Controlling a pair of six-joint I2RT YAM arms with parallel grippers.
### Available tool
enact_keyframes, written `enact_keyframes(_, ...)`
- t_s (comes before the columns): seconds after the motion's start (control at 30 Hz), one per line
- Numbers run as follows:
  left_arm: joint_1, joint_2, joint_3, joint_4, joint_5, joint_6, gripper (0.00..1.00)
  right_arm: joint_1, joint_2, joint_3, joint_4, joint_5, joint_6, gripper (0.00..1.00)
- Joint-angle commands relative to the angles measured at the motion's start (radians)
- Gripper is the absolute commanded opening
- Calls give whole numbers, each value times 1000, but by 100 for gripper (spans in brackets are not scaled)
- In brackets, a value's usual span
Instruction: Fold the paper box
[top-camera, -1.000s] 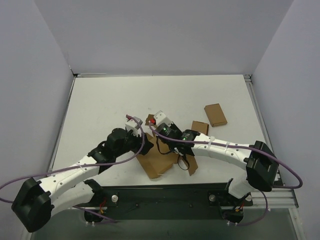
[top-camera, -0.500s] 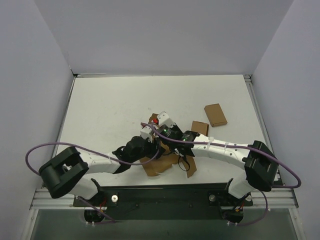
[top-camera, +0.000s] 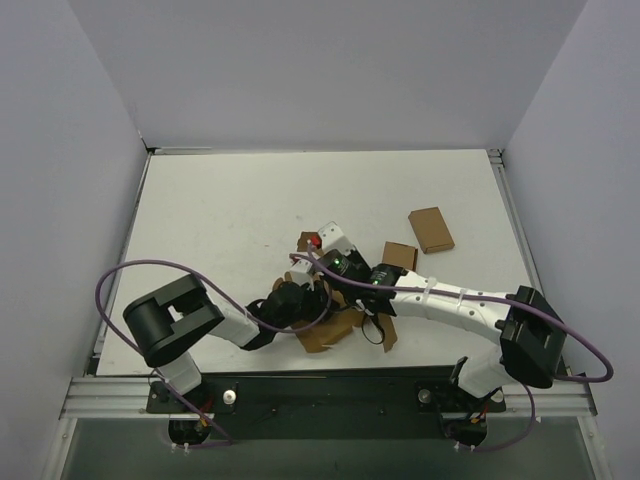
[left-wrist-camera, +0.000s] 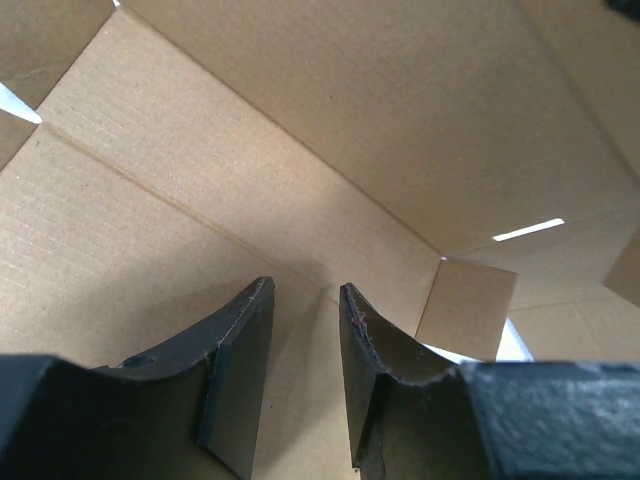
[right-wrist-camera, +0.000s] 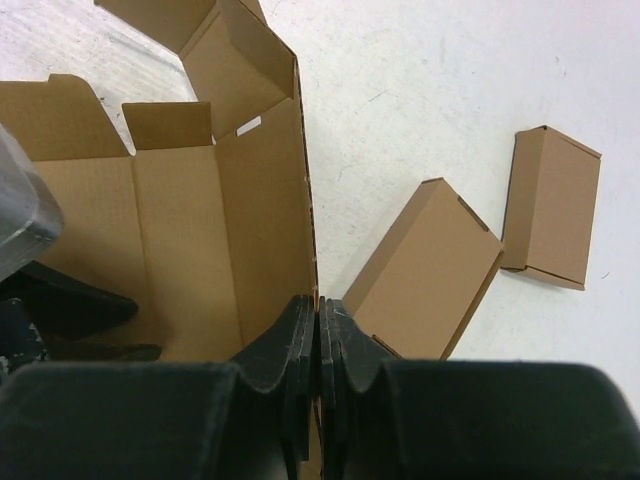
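The paper box is a brown cardboard piece with its flaps raised, lying at the near middle of the table. My right gripper is shut on the upright edge of one wall of the paper box. My left gripper is low inside the box, its jaws partly apart with nothing between them and only the creased cardboard panel behind. In the top view the left gripper sits just left of the right gripper, both over the box.
Two small flat brown boxes lie to the right of the paper box: one close to the right arm, the other farther back. In the right wrist view they lie on the white table beyond the pinched wall.
My left arm has swung in toward the box, bringing its gripper right and nearer, and its jaws have narrowed. The right gripper has kept its pinch, hardly moving.
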Motion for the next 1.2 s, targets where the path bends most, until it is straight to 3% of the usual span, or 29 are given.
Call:
enact_keyframes(0.0, -3, -68, -33, 8, -22, 0, 43, 7, -36, -53, 60, 20, -15, 0)
enact_keyframes(0.23, 46, -435, -68, -219, -27, 61, 50, 9, -94, -137, 130, 7, -99, 0)
enact_keyframes(0.37, 144, -543, -10, -384, 5, 115, 54, 15, -153, -171, 167, -30, -119, 0)
enact_keyframes(0.53, 314, -478, 132, -440, 152, 55, 63, 27, -206, -209, 221, -50, -177, 0)
enact_keyframes(0.93, 290, -263, 329, -307, 214, -11, 66, 41, -179, -174, 187, -33, -191, 0)
enact_keyframes(1.17, 272, -183, 401, -348, 234, 6, 66, 44, -173, -165, 187, -23, -190, 0)
